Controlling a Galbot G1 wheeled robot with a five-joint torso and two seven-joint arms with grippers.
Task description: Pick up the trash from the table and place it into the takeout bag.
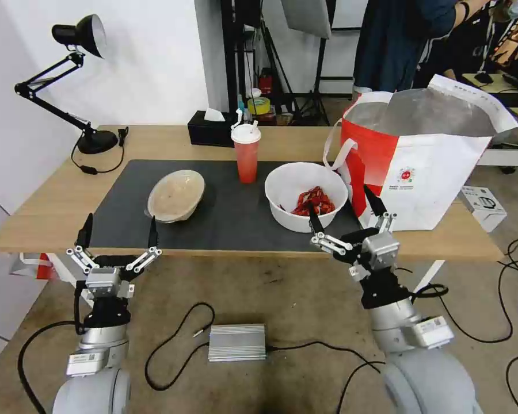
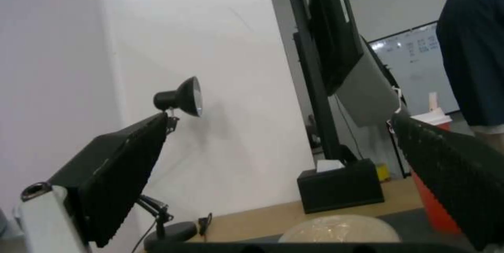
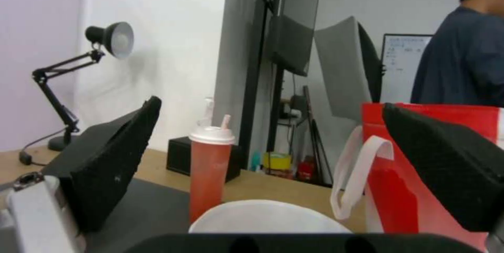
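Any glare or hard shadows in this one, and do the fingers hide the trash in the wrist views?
Head view: even light, soft shadows under white bowl and cup, no hard glare on the bag. Left wrist view: a finger of the open left gripper covers part of the cup. Right wrist view: the open right gripper's fingers flank bowl and cup, hiding neither.

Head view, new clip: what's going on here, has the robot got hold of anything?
Nothing is held at this moment. Both grippers hang at the near edge of the table with jaws open: the left gripper in front of the beige plastic bowl, the right gripper in front of the white bowl of red crawfish scraps. The red drink cup stands upright on the dark mat between the bowls. The takeout bag stands open at the table's right end.
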